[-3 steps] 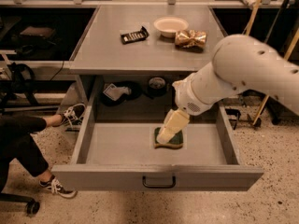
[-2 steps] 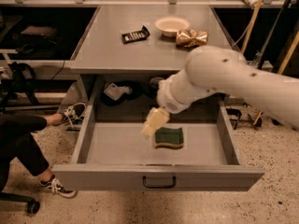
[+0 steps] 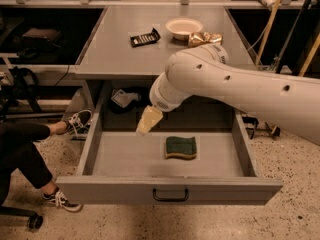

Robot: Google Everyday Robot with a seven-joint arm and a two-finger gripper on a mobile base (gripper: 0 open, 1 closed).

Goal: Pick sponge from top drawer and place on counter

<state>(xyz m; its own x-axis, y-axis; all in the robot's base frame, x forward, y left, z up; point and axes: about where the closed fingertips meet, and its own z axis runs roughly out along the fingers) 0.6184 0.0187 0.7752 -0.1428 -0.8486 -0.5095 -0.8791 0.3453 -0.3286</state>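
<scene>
While the counter (image 3: pixel 120 54) spans the back, the top drawer (image 3: pixel 125 189) stands open below it. My gripper (image 3: pixel 142 129) hangs over the drawer's left half, fingers spread wide on nothing. To its right the sponge (image 3: pixel 181 147) lies flat on the drawer floor, green side up, long axis left-right.

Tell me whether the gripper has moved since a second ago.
Yes. The gripper has swung left, off the sponge, which lies where it did in the top drawer. It now hangs left of the sponge.
</scene>
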